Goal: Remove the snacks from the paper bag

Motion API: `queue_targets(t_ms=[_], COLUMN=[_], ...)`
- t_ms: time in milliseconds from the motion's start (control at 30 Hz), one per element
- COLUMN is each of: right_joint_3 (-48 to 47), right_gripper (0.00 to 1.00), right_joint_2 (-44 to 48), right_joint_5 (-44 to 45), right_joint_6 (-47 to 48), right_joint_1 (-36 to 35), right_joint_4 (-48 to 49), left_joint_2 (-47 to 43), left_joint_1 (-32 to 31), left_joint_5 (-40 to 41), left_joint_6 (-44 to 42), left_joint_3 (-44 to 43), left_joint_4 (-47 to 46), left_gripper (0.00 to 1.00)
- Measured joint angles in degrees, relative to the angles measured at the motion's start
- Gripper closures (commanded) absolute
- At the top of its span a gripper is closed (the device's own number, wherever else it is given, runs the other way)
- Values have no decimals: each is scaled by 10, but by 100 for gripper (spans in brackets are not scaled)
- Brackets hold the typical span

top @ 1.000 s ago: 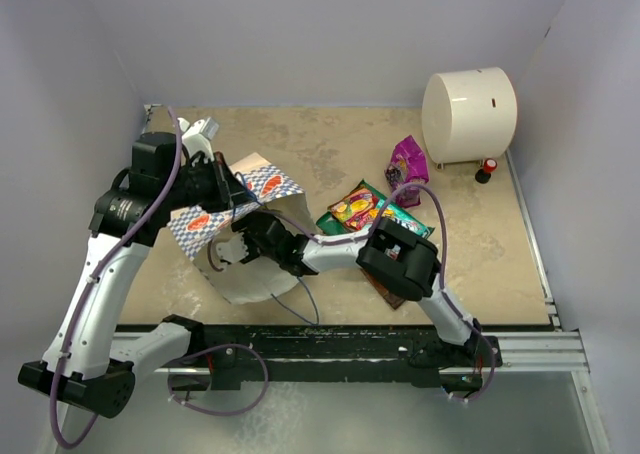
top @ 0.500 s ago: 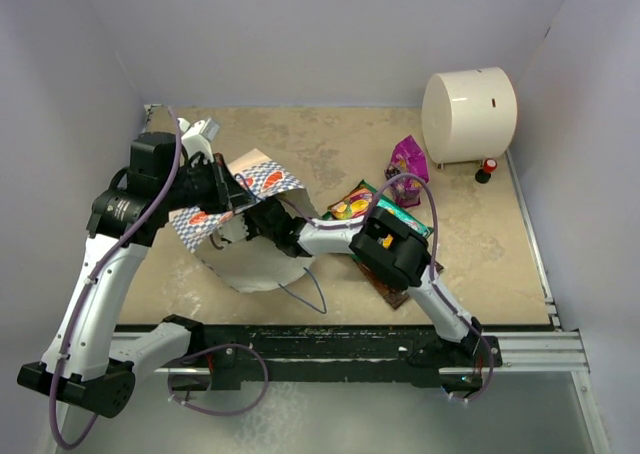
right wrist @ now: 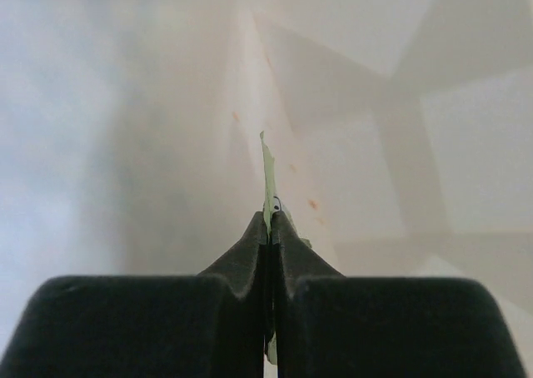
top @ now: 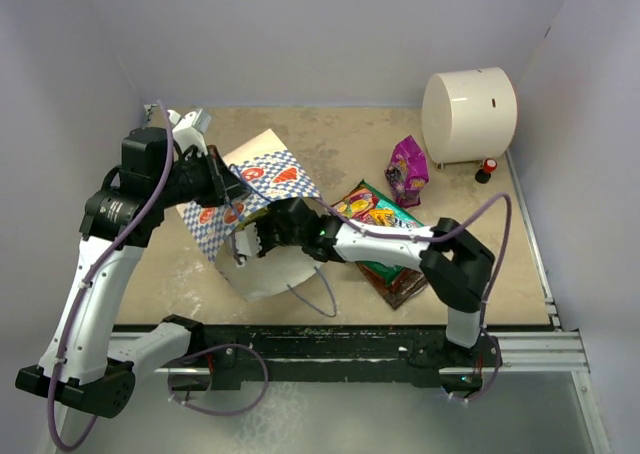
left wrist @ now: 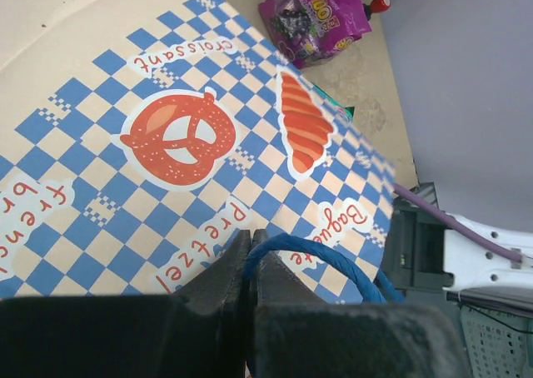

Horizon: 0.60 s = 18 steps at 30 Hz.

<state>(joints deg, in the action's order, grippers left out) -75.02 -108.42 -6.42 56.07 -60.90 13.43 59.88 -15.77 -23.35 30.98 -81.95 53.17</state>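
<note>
The paper bag (top: 262, 179) hung tilted above the left half of the desk (top: 330, 144). Its blue-and-white checkered band faced up and its white mouth opened toward the near edge. The left gripper (left wrist: 250, 238) had its fingers pressed together on the bag's blue cord handle (left wrist: 310, 257). The checkered side lay just below it in the left wrist view, printed with an orange pretzel, a croissant and the words "Pretzel" and "Baguette".

The right arm reached across from the right, and the right gripper (top: 262, 236) sat inside the bag's mouth. In the right wrist view only the bag's white inner walls surrounded it. Its fingers were closed flat on a thin pale-green sliver (right wrist: 267, 182), seen edge-on. What that sliver belonged to could not be told.

Several snacks lay out on the desk, to the right of the bag. A magenta pouch (top: 407, 169) was near the back. A green-edged packet (top: 372, 212) with yellow and red print lay under the right forearm. A dark brown packet (top: 405, 286) lay closer to the near edge, touching the green one.

A large cream cylinder (top: 468, 114) lay on its side in the far right corner, with a small red-capped object (top: 487, 168) just beside it.
</note>
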Motion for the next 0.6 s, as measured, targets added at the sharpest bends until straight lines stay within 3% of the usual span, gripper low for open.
queue_targets(t_ms=[267,600], right_joint_3=[84,104], right_gripper=[100,100], right_joint_2=[102,122], right_joint_5=[-139,-188], right_joint_6=[-26,-38], right_joint_1=[-7,-14], right_joint_4=[-44,-113], left_joint_2=[1,26], left_joint_1=[0,0], left_joint_5=[12,12], left_joint_6=[14,25], left_joint_3=[0,-15], left_joint_4=[-5,-21], left_gripper=[100,100])
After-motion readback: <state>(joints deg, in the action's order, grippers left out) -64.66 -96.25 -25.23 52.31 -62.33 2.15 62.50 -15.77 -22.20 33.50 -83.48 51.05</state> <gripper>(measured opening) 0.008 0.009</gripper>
